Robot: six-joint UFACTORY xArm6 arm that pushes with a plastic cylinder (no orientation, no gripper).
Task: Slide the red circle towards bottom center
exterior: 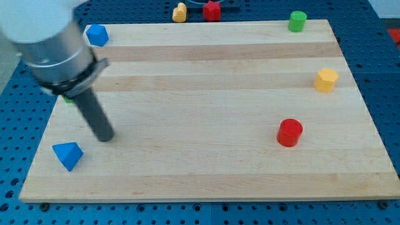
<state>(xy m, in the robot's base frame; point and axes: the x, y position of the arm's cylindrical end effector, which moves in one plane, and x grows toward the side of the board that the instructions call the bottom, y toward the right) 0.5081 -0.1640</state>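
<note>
The red circle (289, 132) stands on the wooden board (206, 106) at the view's lower right. My tip (105, 137) rests on the board at the view's left, far to the left of the red circle. A blue triangle block (67, 155) lies just below and left of my tip. The rod and its grey mount come down from the view's top left.
A blue block (97, 35) sits at the top left corner. A green cylinder (297, 21) is at top right. A yellow hexagon (325, 80) is at the right edge. A yellow block (180, 12) and a red block (212, 10) lie beyond the top edge. A green bit (67, 98) shows behind the rod.
</note>
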